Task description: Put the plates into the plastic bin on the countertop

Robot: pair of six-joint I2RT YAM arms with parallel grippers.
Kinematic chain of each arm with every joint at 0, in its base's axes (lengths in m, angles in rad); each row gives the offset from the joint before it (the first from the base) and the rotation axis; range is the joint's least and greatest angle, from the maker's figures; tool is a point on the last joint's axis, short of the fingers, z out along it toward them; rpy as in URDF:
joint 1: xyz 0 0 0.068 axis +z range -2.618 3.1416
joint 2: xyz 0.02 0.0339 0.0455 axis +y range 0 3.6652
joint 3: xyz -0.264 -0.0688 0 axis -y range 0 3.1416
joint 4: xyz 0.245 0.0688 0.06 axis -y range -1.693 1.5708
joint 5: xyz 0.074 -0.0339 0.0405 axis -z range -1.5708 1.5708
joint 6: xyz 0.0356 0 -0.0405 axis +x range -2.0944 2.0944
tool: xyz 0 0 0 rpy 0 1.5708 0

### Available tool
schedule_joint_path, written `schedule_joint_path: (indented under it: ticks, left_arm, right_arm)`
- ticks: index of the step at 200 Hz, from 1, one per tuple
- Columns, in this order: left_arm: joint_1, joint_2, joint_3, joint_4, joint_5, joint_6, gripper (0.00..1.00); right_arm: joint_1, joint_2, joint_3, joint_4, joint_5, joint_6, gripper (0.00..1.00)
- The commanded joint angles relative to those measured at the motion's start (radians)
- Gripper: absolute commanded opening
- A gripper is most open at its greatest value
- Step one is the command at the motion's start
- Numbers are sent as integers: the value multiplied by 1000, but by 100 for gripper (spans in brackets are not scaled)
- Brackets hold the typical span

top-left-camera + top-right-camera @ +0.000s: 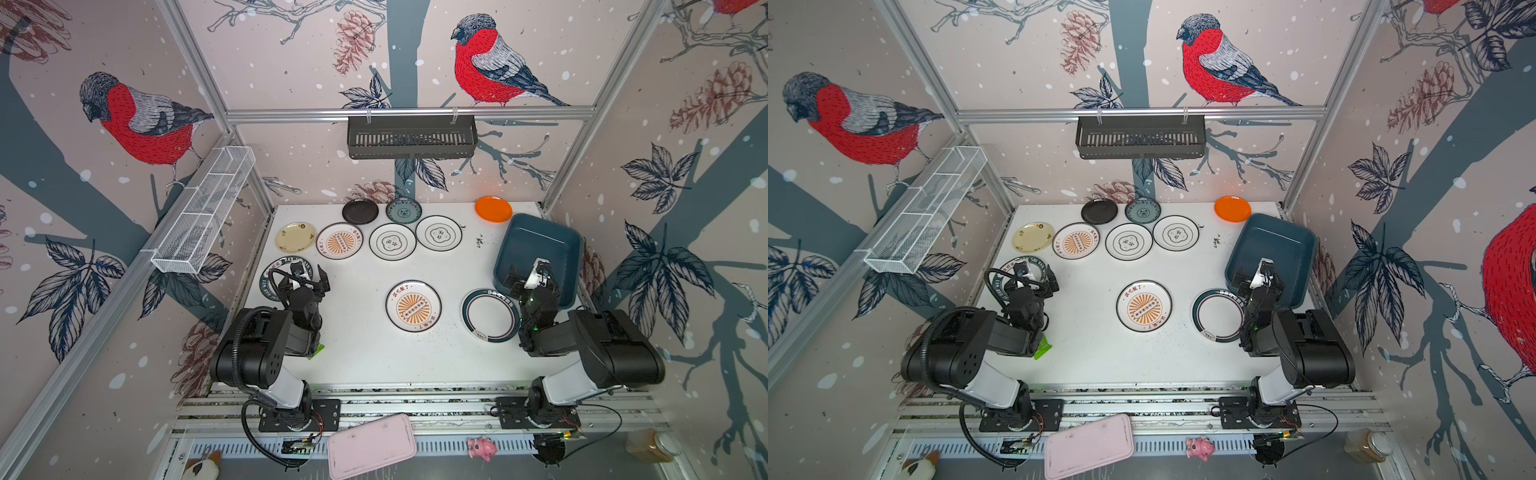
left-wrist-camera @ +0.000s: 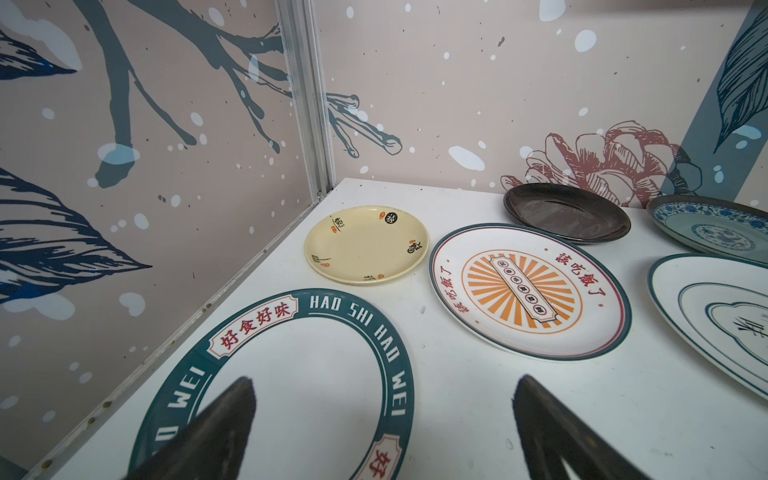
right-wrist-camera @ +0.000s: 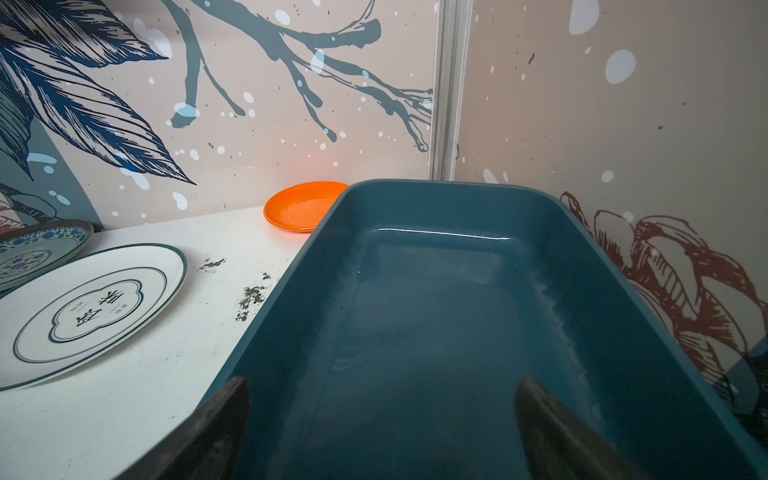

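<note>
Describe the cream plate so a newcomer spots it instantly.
Start at the white countertop and go toward its far left corner. The cream plate lies near it, left of a sunburst plate. It alone is pale yellow, and smaller than that neighbour.

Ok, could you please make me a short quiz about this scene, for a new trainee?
1. True or false: the plastic bin already holds a plate.
2. What colour is the plate that lies by the bin's far corner? A black, B orange, C cream.
3. Which plate is the left claw over, and is the claw open or shut?

Key:
1. False: the bin is empty.
2. B: the orange plate.
3. The dark-ringed plate lettered HAO SHI HAO WEI. The claw is open and holds nothing.
</note>
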Motion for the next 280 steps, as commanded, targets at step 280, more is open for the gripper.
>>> schedule_joint_path:
  ticks: [280]
  left_arm:
    - [-24,-254,170,-414,32,13,96]
  right_arm:
    - [32,-188,130,-339,111,-4,100]
